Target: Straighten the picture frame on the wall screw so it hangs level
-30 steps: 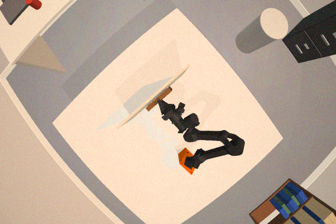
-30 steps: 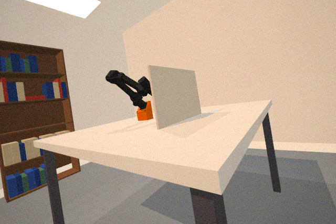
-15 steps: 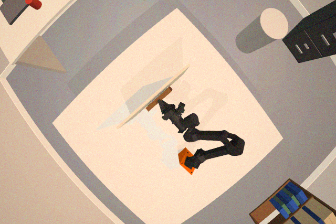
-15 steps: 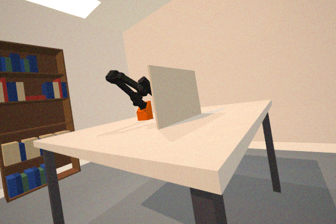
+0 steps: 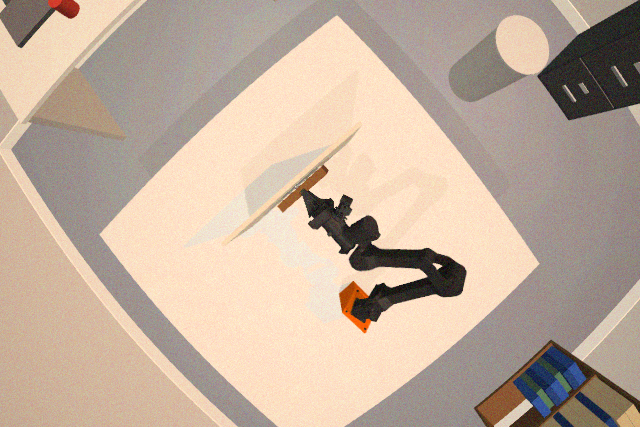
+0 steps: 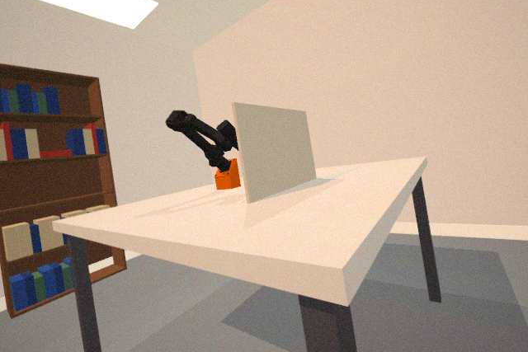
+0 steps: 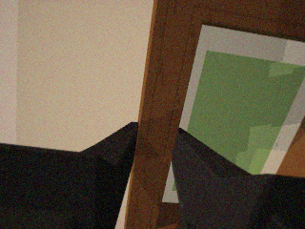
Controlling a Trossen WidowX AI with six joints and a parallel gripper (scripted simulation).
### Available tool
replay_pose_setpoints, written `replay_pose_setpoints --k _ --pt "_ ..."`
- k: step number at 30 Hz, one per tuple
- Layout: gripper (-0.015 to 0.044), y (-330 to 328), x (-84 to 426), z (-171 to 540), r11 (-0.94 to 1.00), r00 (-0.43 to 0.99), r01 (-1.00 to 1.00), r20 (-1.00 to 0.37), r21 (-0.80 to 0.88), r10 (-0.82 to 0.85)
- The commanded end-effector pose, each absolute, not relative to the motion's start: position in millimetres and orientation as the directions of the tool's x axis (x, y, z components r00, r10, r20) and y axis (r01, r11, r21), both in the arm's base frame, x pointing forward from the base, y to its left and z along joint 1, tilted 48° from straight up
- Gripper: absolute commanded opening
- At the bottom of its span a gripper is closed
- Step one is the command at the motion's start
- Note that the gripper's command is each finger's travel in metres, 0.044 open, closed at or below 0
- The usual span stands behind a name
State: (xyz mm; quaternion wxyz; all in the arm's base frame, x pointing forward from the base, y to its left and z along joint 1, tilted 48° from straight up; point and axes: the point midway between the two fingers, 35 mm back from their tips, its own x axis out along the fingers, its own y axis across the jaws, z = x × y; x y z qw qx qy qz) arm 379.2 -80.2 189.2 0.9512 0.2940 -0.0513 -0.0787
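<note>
The brown picture frame (image 5: 317, 175) (image 7: 164, 72) hangs on the near face of the upright cream wall panel (image 5: 241, 231) (image 6: 277, 152) (image 7: 81, 72). In the wrist view it shows a pale mat border and a green picture, and its edges run tilted across the image. My gripper (image 5: 303, 190) (image 7: 154, 132) is shut on one bar of the frame, a black finger on each side of it. The screw and the notched strip are hidden. In the exterior view the panel hides the frame and my fingertips.
The panel stands upright on the pale table (image 5: 413, 153) (image 6: 205, 232). The arm's orange base (image 5: 349, 296) (image 6: 228, 178) stands on the panel's near side. A bookcase (image 6: 46, 177), a round column (image 5: 478, 73) and a black cabinet (image 5: 584, 68) are away from the table.
</note>
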Motion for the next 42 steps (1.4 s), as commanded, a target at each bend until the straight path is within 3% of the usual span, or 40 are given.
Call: replay_pose_setpoints --k 1,42 --pt "0.0 -81 379 190 0.814 0.982 0.121 0.053 0.568 -0.182" --pt "0.0 -70 381 196 0.814 0.982 0.121 0.052 0.569 -0.182"
